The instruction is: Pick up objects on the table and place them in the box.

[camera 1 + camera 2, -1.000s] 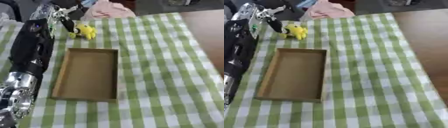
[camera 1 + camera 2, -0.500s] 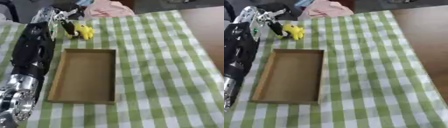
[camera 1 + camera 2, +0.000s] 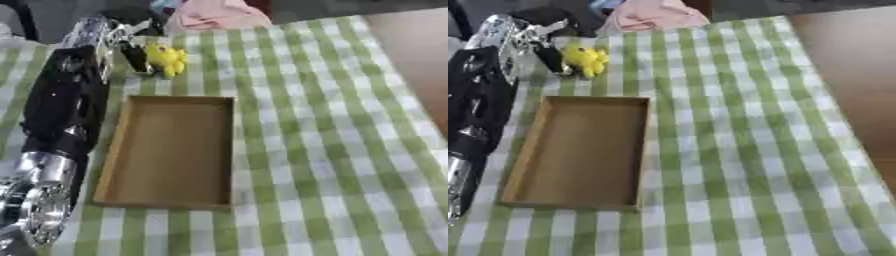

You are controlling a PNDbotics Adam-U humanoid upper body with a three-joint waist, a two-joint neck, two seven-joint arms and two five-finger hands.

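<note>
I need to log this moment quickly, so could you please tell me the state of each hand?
Left hand: at the yellow toy; whether its fingers are closed on it cannot be told.
Right hand: not in view.

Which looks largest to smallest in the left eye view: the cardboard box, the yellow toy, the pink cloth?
1. Cardboard box, by far the largest.
2. Pink cloth, partly cut off at the top edge.
3. Yellow toy, smallest, beside the left hand.
</note>
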